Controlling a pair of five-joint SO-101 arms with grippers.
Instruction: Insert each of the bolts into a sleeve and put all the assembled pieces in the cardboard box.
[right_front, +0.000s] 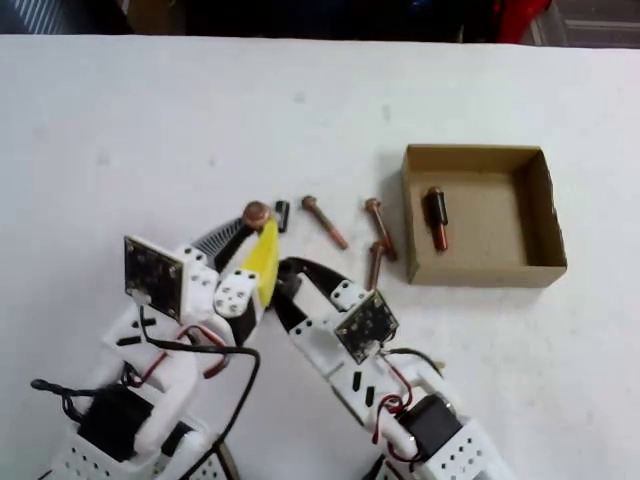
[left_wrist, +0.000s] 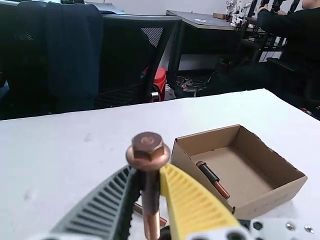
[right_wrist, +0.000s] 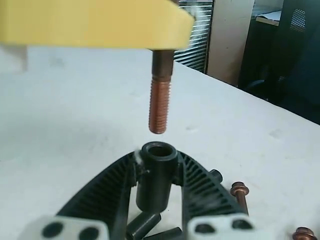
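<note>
1. Bolts are being pushed into sleeves, and one pair is being worked on right now, closest to the arms.
2. One bolt (left_wrist: 147, 150) is being squeezed tight by the left gripper (left_wrist: 148, 172), between a yellow finger and a dark finger. It is being held straight up, with its round head on top.
3. One black sleeve (right_wrist: 156, 184) is being squeezed tight by the right gripper (right_wrist: 157, 165). It is being held straight up too, with its hole facing up.
4. The tip of the bolt is being held just above the hole of the sleeve. It is lined up with the hole but is not touching it, so this pair is being counted as not joined yet.
5. A little farther out, three loose bolts (right_front: 325, 222) (right_front: 379, 226) (right_front: 374, 264) are being left lying on the white table (right_front: 150, 120), near the box. No sleeves are being worn by them.
6. A loose sleeve (right_front: 282, 215) is being left on the table just beside the head of the held bolt. A few more are being seen under the right gripper, but how many cannot be told.
7. Farthest away, the cardboard box (right_front: 480, 266) is being used to keep one finished piece (right_front: 437, 218), which is lying flat on the bottom of the box, near one wall.
8. So the job is being judged as less than half done. One piece is in the box, one is being joined, and three bolts are being left for later.
</note>
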